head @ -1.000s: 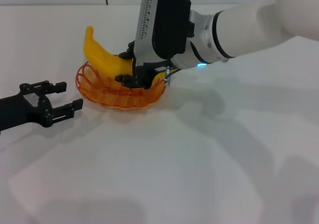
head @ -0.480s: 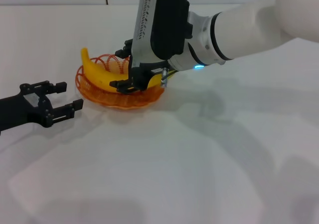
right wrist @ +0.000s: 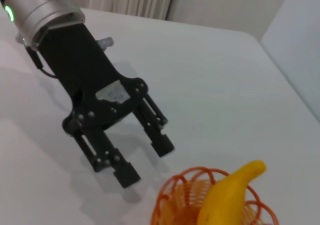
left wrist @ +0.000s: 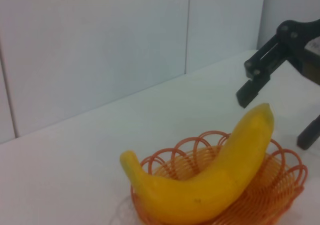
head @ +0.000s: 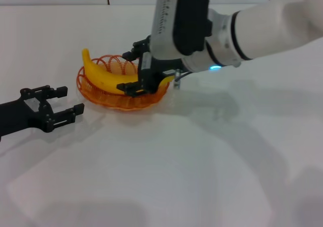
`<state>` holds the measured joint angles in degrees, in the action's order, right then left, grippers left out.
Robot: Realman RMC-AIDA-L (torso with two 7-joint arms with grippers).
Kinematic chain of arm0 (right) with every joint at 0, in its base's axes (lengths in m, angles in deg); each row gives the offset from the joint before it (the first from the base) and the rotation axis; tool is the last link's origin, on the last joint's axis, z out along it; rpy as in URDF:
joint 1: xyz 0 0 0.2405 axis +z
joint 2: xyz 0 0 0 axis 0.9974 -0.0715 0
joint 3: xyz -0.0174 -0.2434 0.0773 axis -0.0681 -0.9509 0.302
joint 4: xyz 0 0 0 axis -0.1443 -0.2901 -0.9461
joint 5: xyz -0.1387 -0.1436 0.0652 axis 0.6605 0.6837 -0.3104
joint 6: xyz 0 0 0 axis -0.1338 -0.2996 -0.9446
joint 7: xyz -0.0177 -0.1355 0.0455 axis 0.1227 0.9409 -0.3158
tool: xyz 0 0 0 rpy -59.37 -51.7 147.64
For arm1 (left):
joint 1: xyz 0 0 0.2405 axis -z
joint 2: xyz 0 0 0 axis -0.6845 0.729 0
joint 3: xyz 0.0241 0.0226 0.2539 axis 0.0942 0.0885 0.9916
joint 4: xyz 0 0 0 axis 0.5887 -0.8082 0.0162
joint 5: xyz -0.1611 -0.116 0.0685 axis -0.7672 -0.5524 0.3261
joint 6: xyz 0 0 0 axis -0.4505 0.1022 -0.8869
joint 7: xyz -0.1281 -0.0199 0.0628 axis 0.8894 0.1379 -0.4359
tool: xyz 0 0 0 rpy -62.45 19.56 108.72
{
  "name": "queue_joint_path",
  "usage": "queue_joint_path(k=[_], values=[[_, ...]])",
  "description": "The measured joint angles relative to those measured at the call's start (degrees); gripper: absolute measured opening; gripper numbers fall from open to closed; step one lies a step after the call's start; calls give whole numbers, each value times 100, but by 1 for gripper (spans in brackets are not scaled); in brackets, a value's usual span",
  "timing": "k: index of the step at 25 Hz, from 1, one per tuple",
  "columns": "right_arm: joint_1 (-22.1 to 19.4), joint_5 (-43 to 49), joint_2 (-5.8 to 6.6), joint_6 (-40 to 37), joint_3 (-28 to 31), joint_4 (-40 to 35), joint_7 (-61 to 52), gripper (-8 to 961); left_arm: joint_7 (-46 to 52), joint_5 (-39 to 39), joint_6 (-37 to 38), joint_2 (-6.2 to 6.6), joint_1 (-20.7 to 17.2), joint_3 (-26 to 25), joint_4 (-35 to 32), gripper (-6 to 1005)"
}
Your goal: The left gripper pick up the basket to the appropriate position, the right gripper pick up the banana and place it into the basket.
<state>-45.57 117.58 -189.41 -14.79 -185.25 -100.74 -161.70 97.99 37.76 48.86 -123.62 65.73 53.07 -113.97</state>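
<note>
The banana [head: 107, 77] lay in the orange wire basket [head: 96, 93], toward the far left part of the bench [head: 202, 161], both ends overhanging the scalloped rim. Within the last second it dropped from a raised tilt to rest there. The right gripper [head: 135, 70] had released it, jaws spread just above its right end. The left gripper [head: 61, 100], also spread and empty, sat just beside the basket. Placement appeared complete.

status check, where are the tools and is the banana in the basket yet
Right tool open, at the basket's near end. Left tool open, parked beside basket. Banana lying in basket, released. Nothing in the way.
</note>
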Motion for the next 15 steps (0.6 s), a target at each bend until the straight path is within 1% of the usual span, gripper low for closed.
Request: queue_joint_path(k=[4,10,15], values=[[-250,-187,6,-349,400,-167,305,709,-21,-16,-1,0,-7,-18,3,665],[-553,-967,11,-1339,1352,-176,1215,708,-76,-56,-1,0,-48,-28,4,666],[-776,-1108,10,-1682,1810,-149,1504,707,-98,-56,-7,-7,-56,-27,4,667]])
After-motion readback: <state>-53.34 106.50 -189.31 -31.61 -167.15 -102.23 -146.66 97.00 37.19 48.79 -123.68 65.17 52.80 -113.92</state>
